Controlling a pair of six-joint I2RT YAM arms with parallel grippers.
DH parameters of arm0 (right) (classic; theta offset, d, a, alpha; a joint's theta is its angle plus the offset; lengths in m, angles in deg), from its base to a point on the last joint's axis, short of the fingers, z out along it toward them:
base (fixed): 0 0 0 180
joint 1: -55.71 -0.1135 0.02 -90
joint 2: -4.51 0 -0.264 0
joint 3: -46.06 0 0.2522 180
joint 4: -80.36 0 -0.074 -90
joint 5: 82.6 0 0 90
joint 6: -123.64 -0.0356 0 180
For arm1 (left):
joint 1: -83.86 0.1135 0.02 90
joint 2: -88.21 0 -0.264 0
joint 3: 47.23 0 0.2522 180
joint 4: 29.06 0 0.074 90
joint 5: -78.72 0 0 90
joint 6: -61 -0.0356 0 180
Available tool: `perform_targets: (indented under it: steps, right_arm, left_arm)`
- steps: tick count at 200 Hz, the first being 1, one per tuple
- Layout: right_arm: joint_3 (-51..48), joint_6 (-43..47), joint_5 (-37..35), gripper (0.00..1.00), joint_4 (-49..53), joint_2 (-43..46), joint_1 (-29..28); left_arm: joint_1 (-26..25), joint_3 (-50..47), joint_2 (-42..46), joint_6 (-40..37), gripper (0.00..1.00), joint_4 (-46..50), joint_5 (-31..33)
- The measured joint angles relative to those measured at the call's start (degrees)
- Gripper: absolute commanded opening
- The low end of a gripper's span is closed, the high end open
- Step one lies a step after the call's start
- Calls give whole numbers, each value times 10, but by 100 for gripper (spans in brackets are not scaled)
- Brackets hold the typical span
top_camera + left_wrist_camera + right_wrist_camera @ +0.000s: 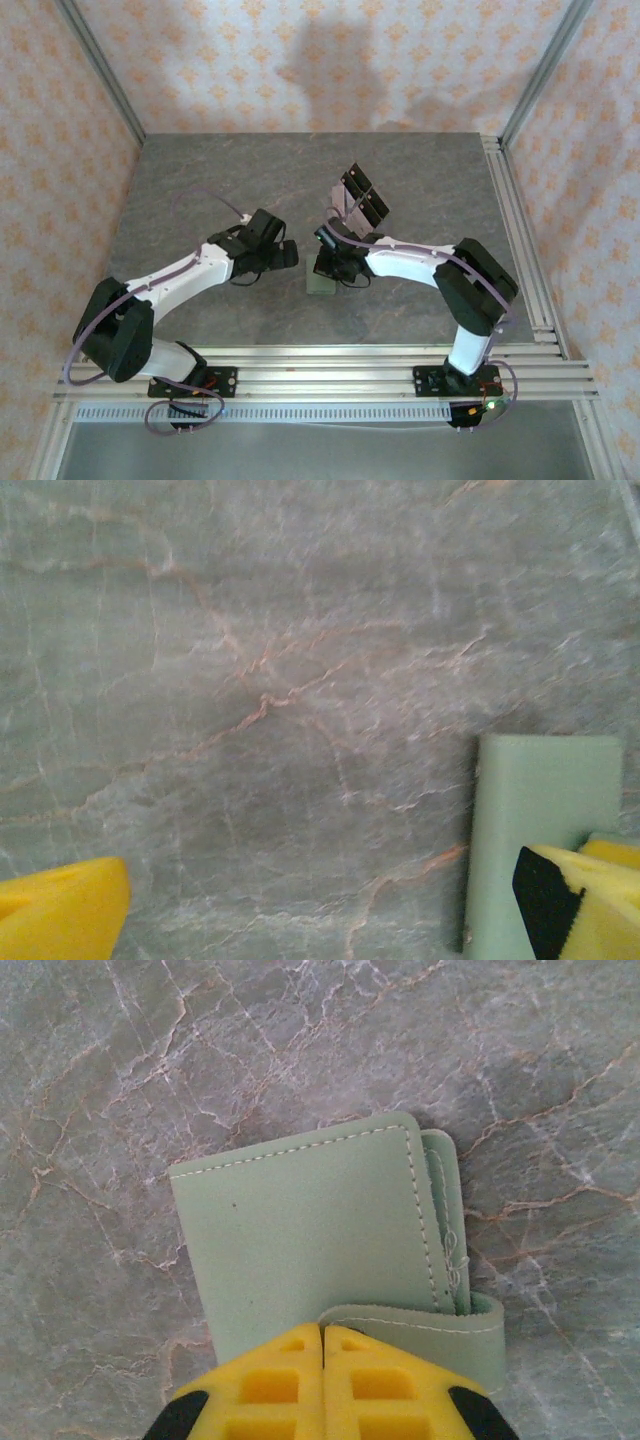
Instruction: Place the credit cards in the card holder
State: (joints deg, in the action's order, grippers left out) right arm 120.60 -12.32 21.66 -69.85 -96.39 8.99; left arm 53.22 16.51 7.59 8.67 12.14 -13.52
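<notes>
The closed card holder [300, 1225] lies flat near the table's [200, 180] middle, its long axis crosswise to the right gripper [322, 1338], whose fingers meet over its edge. The left gripper [320, 910] gapes wide beside it.

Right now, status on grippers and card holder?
Left gripper open beside card holder. Right gripper shut, tips on it. Credit cards farther back. No obstruction seen.

Yellow fingers [60, 905] spread wide over the marble table [250, 680], one overlapping the card holder [540, 800].
</notes>
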Motion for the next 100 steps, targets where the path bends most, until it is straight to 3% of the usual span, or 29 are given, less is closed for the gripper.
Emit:
perform_targets:
  steps: [100]
  right_arm:
    - [-12,-1,38,0,-24,41,0]
  left_arm:
    - [0,-55,0,37,100,-103,-64]
